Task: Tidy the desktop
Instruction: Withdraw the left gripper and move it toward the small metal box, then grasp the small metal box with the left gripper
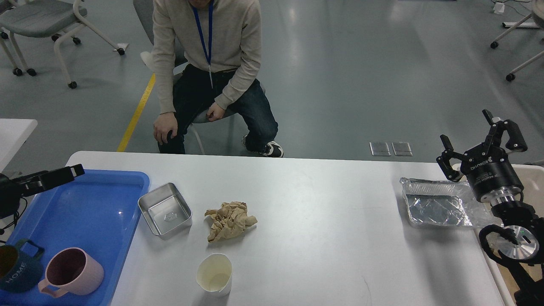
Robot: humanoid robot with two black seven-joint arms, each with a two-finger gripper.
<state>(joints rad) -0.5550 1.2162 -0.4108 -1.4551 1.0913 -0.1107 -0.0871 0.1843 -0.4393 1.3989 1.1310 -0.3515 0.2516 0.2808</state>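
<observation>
The desktop (323, 238) fills the lower part of the head view, a smooth white-grey slab with rounded far corners, matte and lightly scuffed near the front. Near its middle lies a crumpled tan paper wad (229, 220); just in front of it stands a cream paper cup (214, 274), upright, its rim pinched out of round. Left of the wad sits a square brushed-metal tin (165, 209), shallow and shiny, just beside the blue plastic tray (93, 204), which covers the desk's left end. In the tray's near corner are a pink mug (72, 272) and a dark teal mug (15, 272), close together. At the right end rests a wrinkled foil tray (440, 204), near the edge, with a beige bin (533, 178) beyond it.

The broad stretch between wad and foil tray is bare.

The left gripper (63, 174) reaches over the blue tray's far corner; its fingers overlap, so I cannot tell its opening. The right gripper (482, 134) stands raised beyond the foil tray, fingers spread wide, holding nothing.

Behind the desk a seated person (208, 72) faces it on a glossy grey floor (361, 72) with a yellow line (137, 114).
</observation>
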